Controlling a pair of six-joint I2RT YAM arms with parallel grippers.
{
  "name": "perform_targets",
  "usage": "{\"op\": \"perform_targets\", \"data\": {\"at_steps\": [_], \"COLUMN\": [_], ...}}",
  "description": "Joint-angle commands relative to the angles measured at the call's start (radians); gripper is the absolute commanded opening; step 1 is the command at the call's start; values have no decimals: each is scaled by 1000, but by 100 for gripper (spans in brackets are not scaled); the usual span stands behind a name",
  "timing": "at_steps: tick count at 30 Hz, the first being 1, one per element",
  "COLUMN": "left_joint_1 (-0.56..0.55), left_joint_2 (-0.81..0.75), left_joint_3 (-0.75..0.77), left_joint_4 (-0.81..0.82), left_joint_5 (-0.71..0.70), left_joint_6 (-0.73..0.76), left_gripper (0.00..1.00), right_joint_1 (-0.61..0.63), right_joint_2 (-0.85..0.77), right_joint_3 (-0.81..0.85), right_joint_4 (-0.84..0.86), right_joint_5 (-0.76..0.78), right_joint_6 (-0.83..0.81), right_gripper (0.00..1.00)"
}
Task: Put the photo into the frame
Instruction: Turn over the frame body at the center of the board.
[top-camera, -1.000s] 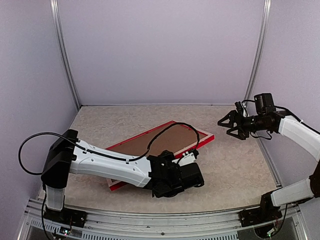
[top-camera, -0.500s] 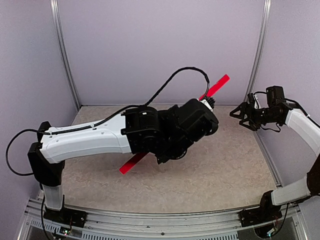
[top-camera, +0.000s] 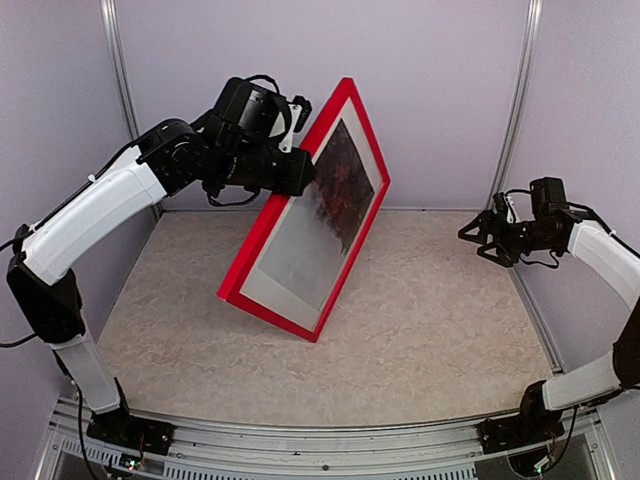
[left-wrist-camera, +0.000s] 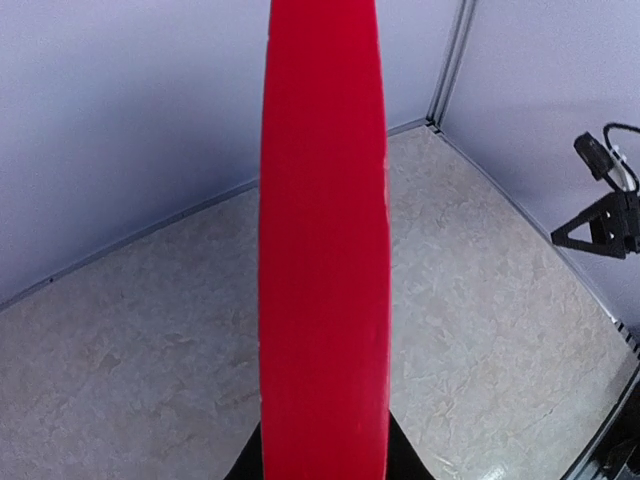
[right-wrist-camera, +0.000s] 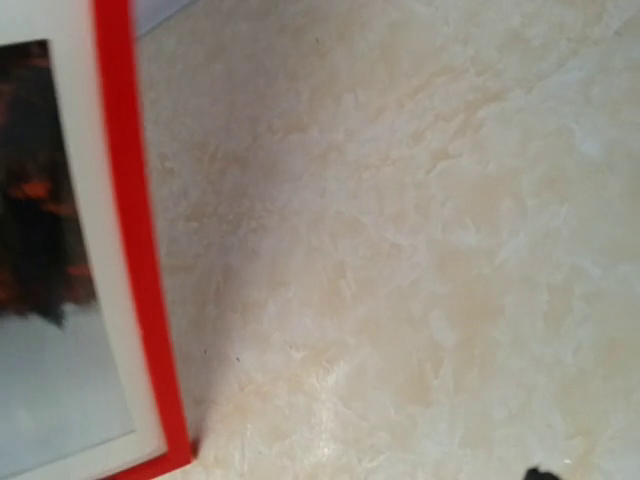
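The left arm (top-camera: 110, 200) rises from its base at the near edge of the desk (top-camera: 440, 330) and reaches up and back toward the left corner post (top-camera: 125, 100) of the pale wall. Its end effector (top-camera: 295, 165) is clenched on the upper part of the frame's left long side. In the left wrist view that red edge runs straight up the middle, with a dark finger just showing on either side at the bottom.

The frame (top-camera: 268, 313) is held in the air above the desk with one short side down, near the middle and a little left of it. Nothing lies on the desk around it, and nothing stands between it and the right arm. Its long axis climbs steeply and leans up and back toward the right, so the top corner sits against the back wall (top-camera: 430, 100) in the overhead view. Its red front faces right and toward the near edge.

The photo (top-camera: 325, 215) sits inside the frame, its long axis along the frame's. The dark red-orange foliage is at the raised end, and the grey-white mist is at the lower end. A white mat (right-wrist-camera: 118, 300) borders it inside the red edge.

Far right, well apart from the frame, the right end effector (top-camera: 480, 238) hangs above the desk by the right post (top-camera: 518, 100). Its fingers are spread and released, grasping nothing, and point left toward the frame.
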Motion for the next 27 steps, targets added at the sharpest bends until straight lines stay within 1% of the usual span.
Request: {"op": "perform_targets", "data": {"at_steps": [1,5,9,13,18,23,27], "left_joint_1": [136,257,356,438,468,484,484], "left_joint_2": [-140,-206,-251,-288,-296,-290,-275], "left_joint_3": [-105,-229,-334,-469,-571,-736,-826], "left_joint_4": [174,297,401,551,652,839,932], "left_joint_5": [304,498,637,772,805,837,830], "left_joint_6": [-191,-294,-395,-529,-624,-740,-795], "left_gripper": [0,0,0,0,0,0,0], "right_joint_1": [-16,-16,-16,-16,-16,-16,-15], "right_joint_2": [10,10,5,4,4,8,24], "right_joint_3": [-33,-51,-74,-94,-117,-126,-132], "right_joint_4": [37,58,73,88,108,120,118], "right_joint_5": [-21,-31,-36,-41,-54,-67,-73], "right_joint_6": [6,14,23,30,38,30,16], "right_gripper": [86,86,86,86,86,88,89]}}
